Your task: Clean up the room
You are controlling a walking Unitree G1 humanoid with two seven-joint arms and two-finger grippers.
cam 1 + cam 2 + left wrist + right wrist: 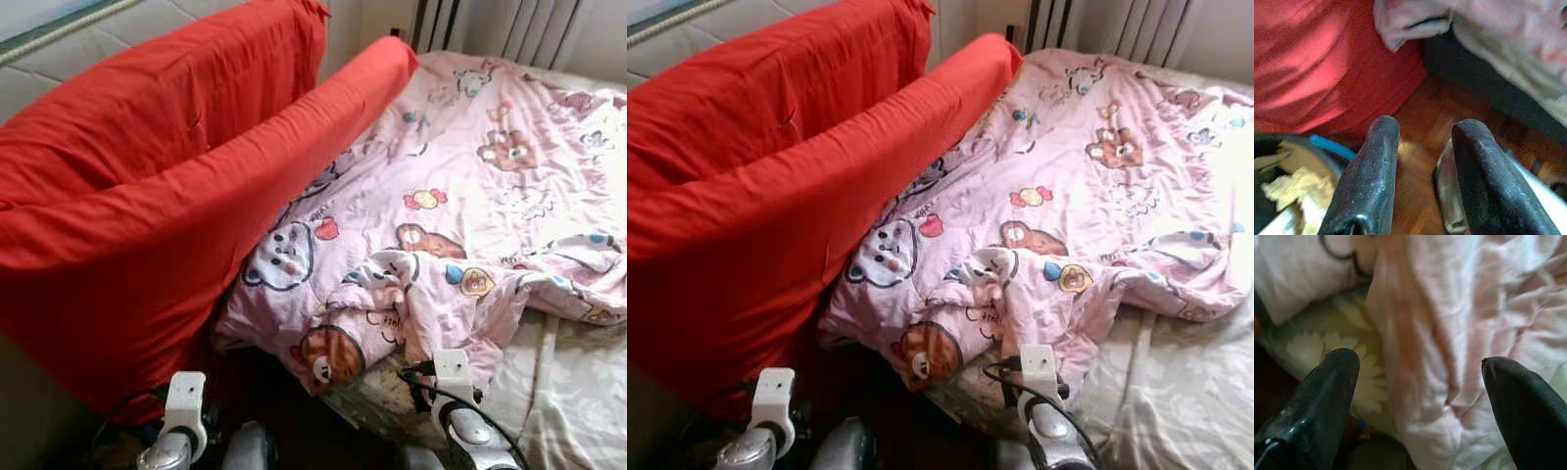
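A pink quilt (470, 186) printed with cartoon bears lies rumpled across the bed, its near corner (392, 313) bunched at the bed's edge. Two long red pillows (167, 206) stand on edge along the bed's left side. My right arm (458, 397) reaches up to the bunched corner. In the right wrist view my right gripper (1418, 362) is open wide, its fingers (1327, 391) just short of a pink quilt fold (1425, 333). My left arm (182, 411) is low beside the red pillows. My left gripper (1427, 132) is open and holds nothing, above the wooden floor (1444, 103).
A pale flower-patterned sheet (578, 392) covers the mattress at the right. A padded headboard (49, 69) rises behind the pillows, and a ribbed radiator or curtain (509, 24) stands beyond the bed. A container with yellowish cloth (1288, 186) sits on the floor near my left gripper.
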